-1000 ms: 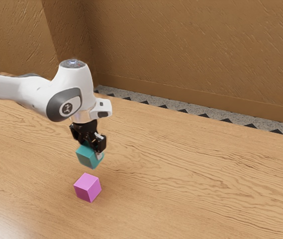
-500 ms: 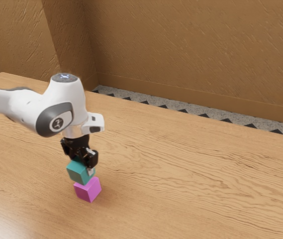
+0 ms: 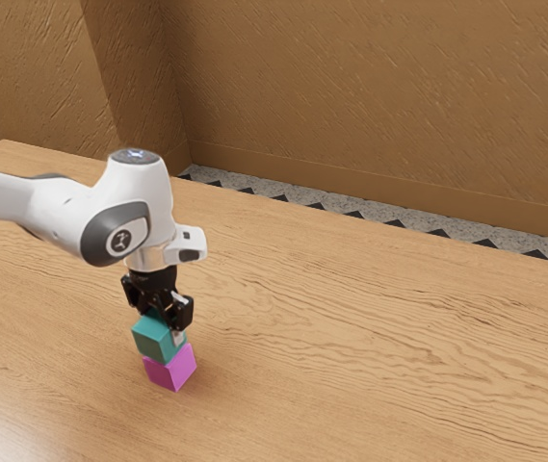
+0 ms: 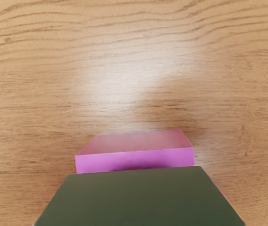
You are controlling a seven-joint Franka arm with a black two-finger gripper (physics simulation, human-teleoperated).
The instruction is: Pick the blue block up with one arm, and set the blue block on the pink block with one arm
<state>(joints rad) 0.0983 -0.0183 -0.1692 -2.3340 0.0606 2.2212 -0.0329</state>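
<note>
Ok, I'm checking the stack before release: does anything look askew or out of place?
Slightly. The blue block rests on the pink block but not flush: it sits offset toward the exterior view's left, leaving a strip of pink top uncovered. The hand grips it.

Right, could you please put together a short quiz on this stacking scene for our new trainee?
1. True or false: the blue block sits on top of the pink block.
2. Pick one: the fingers are A) open over bare wood, B) shut on the blue block, C) shut on the pink block.
3. Fill the gap: the pink block stands on the wooden ____.
Key: 1 true; 2 B; 3 table.
</note>
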